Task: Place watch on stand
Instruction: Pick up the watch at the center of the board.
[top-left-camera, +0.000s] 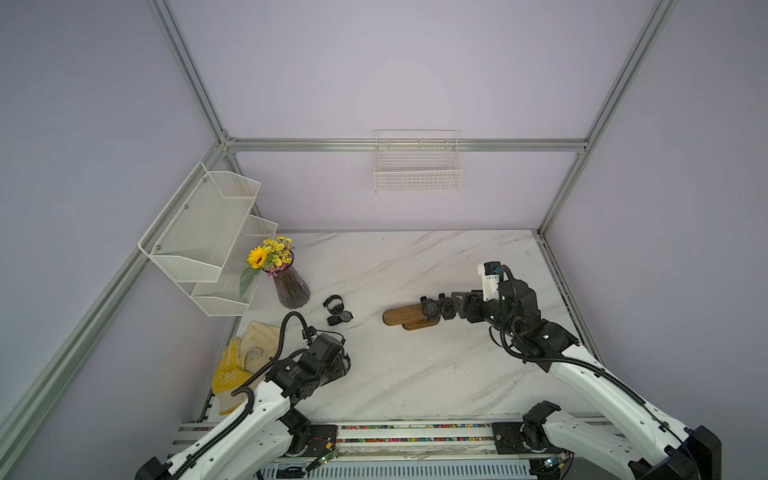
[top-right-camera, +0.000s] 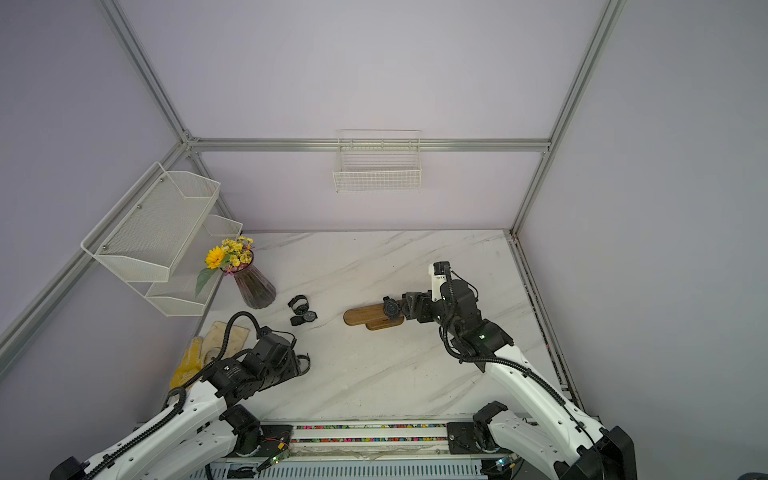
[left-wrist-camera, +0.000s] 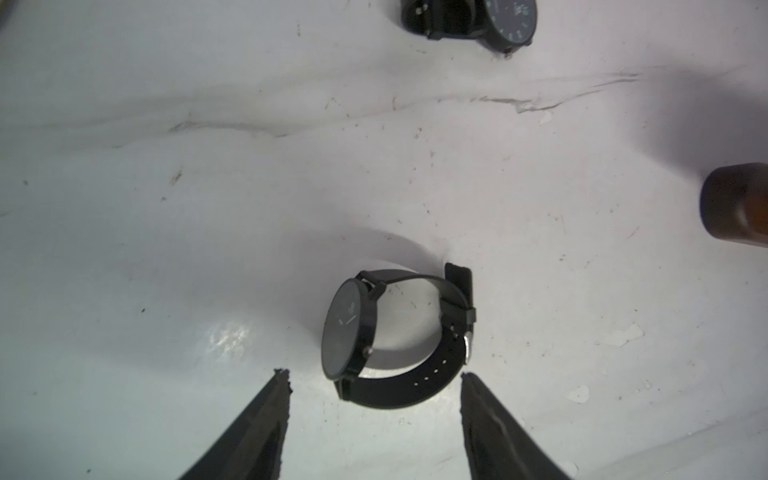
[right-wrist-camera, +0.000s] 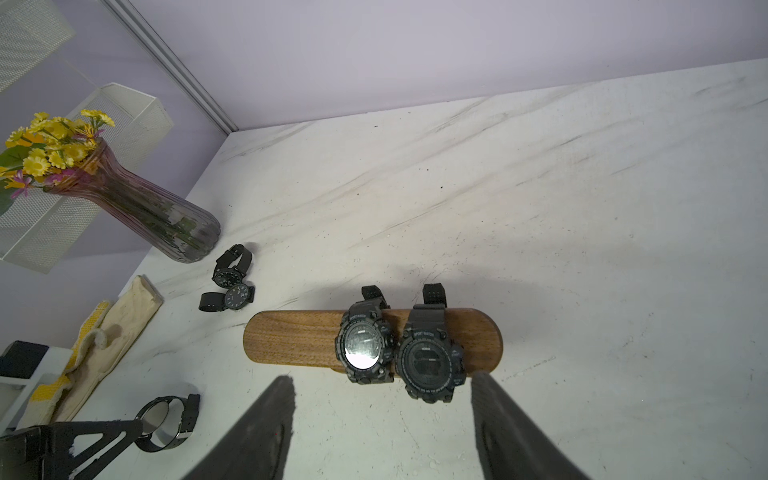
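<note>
The dark wooden stand (top-left-camera: 401, 316) (right-wrist-camera: 299, 338) carries two chunky black sport watches (right-wrist-camera: 365, 349) (right-wrist-camera: 430, 359) side by side toward its right end. My right gripper (right-wrist-camera: 382, 380) is open just short of them, its fingertips still clear of both watches. A thin black watch (left-wrist-camera: 399, 336) (right-wrist-camera: 166, 422) lies on its side on the marble. My left gripper (left-wrist-camera: 374, 376) is open above its near strap, with a gap on both sides. In both top views the left wrist hides those jaws. The stand's end (left-wrist-camera: 735, 212) shows in the left wrist view.
Two more black watches (top-left-camera: 334, 305) (top-left-camera: 341, 318) lie together near a purple vase of yellow flowers (top-left-camera: 291, 291). Yellow and cream gloves (top-left-camera: 241, 357) sit at the table's left edge. White mesh shelves (top-left-camera: 208, 237) hang on the left wall, a wire basket (top-left-camera: 417, 174) on the back wall.
</note>
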